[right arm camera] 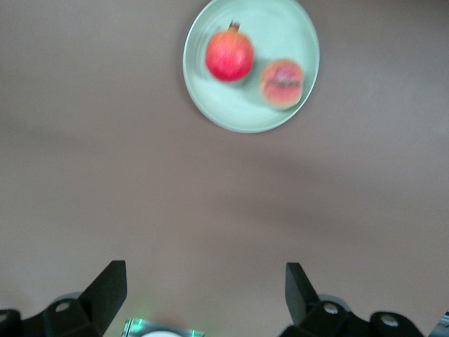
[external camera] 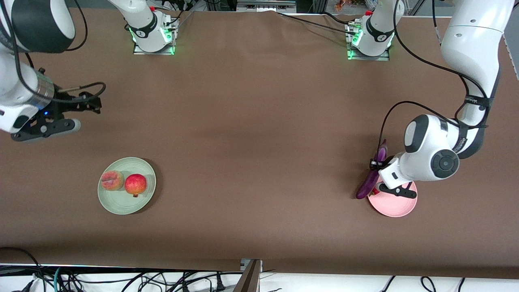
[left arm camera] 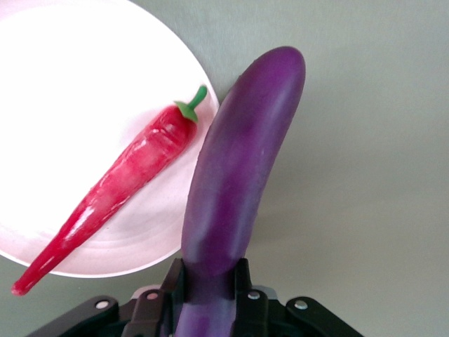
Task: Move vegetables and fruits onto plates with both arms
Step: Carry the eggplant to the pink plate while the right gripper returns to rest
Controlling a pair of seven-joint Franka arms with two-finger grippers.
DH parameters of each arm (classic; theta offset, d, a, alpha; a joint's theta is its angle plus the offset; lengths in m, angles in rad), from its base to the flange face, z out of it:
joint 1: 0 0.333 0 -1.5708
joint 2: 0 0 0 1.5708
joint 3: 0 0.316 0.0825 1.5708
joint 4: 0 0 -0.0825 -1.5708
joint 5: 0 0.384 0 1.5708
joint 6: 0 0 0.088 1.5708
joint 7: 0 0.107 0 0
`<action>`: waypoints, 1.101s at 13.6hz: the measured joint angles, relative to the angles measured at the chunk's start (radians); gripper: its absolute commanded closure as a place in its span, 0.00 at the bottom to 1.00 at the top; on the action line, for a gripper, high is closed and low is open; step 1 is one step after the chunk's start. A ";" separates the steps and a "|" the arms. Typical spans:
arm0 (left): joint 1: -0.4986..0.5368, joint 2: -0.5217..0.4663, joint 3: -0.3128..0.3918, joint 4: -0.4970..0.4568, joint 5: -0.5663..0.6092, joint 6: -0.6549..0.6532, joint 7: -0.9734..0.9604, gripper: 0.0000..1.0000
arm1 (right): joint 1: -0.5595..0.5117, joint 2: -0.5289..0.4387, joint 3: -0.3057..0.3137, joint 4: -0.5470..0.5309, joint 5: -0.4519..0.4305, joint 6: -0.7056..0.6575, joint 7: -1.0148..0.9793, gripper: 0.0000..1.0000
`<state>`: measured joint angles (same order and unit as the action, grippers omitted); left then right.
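My left gripper (external camera: 376, 164) is shut on the purple eggplant (external camera: 369, 180) near its stem end and holds it slanted at the pink plate's (external camera: 395, 206) rim. In the left wrist view the eggplant (left arm camera: 242, 168) hangs over the cloth just beside the pink plate (left arm camera: 84, 91), between my left gripper's (left arm camera: 208, 270) jaws. The red chili (left arm camera: 119, 193) lies on that plate. The peach (external camera: 112, 180) and the red fruit (external camera: 135, 184) sit on the pale green plate (external camera: 121, 205). My right gripper (external camera: 77, 115) is open and empty, up over the cloth at the right arm's end of the table.
The two arm bases (external camera: 153, 36) (external camera: 371, 40) stand with green lights along the table's robot edge. Cables and a dark bracket (external camera: 249, 275) lie past the table edge nearest the front camera. The brown cloth (external camera: 259, 142) stretches between the plates.
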<state>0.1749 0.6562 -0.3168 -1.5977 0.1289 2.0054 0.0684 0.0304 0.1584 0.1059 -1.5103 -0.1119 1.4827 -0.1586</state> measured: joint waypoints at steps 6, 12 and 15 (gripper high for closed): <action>0.001 0.005 -0.008 -0.010 0.000 -0.008 0.140 1.00 | -0.017 -0.101 -0.011 -0.038 0.001 0.000 0.000 0.00; 0.037 0.013 -0.003 -0.007 0.000 -0.006 0.220 1.00 | -0.040 -0.117 -0.015 -0.047 0.040 -0.069 0.077 0.00; 0.050 0.027 0.000 -0.007 0.000 0.023 0.283 1.00 | -0.043 -0.118 -0.026 -0.049 0.040 -0.073 0.077 0.00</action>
<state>0.2248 0.6827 -0.3171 -1.6048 0.1290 2.0288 0.3510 -0.0128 0.0405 0.0798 -1.5591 -0.0716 1.4098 -0.0812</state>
